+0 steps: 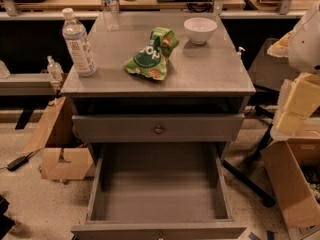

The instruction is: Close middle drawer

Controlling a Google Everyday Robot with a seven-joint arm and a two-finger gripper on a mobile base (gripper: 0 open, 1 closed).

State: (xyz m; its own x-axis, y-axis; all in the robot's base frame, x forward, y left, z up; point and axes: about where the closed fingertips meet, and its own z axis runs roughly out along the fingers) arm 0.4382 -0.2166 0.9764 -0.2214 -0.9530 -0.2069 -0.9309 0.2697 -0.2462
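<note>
Middle drawer (157, 194) is standing pulled fully out below the tabletop's (200, 69) front edge, its box bare and its front panel lying at the bottom of the view. 1 upper drawer (200, 128) with a brass knob (159, 129) is sitting shut above it. On top, 2 water bottles are standing: 1 bottle (78, 43) by the left edge and 1 back bottle (109, 6) near the back-left corner. 1 green snack bag (151, 55) is lying mid-top, and 1 white bowl (200, 30) is sitting toward the back-right corner. Right gripper is at the upper right edge of the view; jaws fully open, holding nothing.
</note>
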